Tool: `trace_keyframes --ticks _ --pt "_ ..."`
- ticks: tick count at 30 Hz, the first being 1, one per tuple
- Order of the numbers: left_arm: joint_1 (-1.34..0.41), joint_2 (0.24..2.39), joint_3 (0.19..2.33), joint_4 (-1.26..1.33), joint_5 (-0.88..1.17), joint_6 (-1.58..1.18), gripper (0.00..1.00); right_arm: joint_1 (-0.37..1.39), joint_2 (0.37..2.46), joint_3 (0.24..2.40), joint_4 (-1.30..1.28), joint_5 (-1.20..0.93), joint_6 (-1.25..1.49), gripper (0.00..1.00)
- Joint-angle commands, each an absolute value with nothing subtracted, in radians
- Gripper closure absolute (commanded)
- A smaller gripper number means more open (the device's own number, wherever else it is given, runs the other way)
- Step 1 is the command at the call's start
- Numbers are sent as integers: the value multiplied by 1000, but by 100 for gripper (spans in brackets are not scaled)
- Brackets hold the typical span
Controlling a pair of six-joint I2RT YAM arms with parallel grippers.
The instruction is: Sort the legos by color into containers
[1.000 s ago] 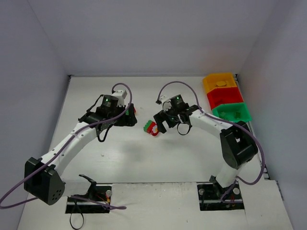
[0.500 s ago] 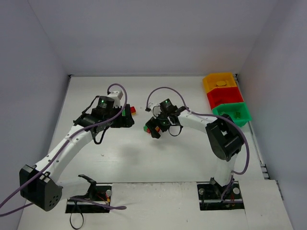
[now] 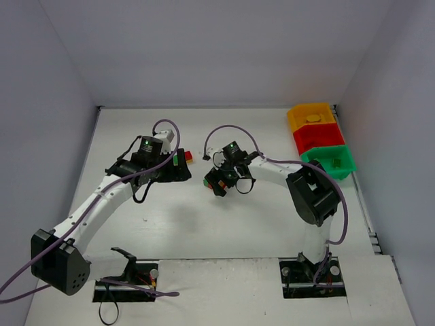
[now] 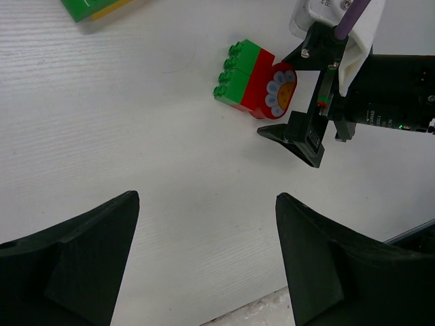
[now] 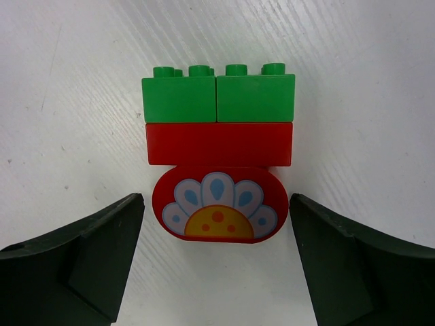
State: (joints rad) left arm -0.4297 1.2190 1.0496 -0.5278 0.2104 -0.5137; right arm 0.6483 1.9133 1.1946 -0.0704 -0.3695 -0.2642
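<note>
A stuck-together stack of legos lies on the white table: two green bricks [image 5: 217,98], a red brick [image 5: 219,142] and a red rounded piece with a flower print [image 5: 217,214]. My right gripper [image 5: 212,204] is open, with one jaw on each side of the flower piece and a small gap to each. The top view shows the stack [image 3: 208,180] partly under that gripper [image 3: 217,185]. My left gripper [image 4: 207,198] is open and empty over bare table, left of the stack [image 4: 255,81]. It shows in the top view [image 3: 182,170].
Yellow-orange bin [image 3: 296,117], red bin [image 3: 304,140] and green bin [image 3: 319,160] stand in a row at the far right, the yellow-orange and green ones with bricks inside. A small red-and-yellow brick [image 3: 188,157] and a green-and-red one [image 3: 175,161] lie by my left gripper. A green-and-yellow brick [image 4: 95,8] shows at the top edge.
My right gripper has moved left and closed in over the stack, its arm folding further. My left arm has shifted slightly to the left. Both grippers stay open.
</note>
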Motion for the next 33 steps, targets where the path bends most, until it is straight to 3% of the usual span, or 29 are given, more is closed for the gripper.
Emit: trace_keyframes --ticks 1,5,8,11,12,15,26,33 --pt "-422 1223 1072 -508 233 -541 25 661 1917 1235 -55 -348 -282 17" --pt "-422 1230 1072 -508 232 -552 25 664 1925 1233 -55 -339 -284 26" --pt "-422 1235 1074 -506 238 -563 25 664 1911 1226 -54 -347 -290 40" --pt "-422 1243 1069 -497 255 -577 25 663 1884 1215 -54 -347 -299 69" --pt "-422 1246 1069 -492 258 -580 25 664 1864 1212 -52 -350 -301 86" --pt "-423 1256 1078 -488 288 -601 25 667 1801 1201 -52 -373 -310 99" --pt "-422 1284 1124 -410 423 -664 25 707 1546 1183 -51 -479 -301 100" --pt "-422 1267 1149 -318 502 -678 25 735 1505 1186 -51 -512 -281 100"
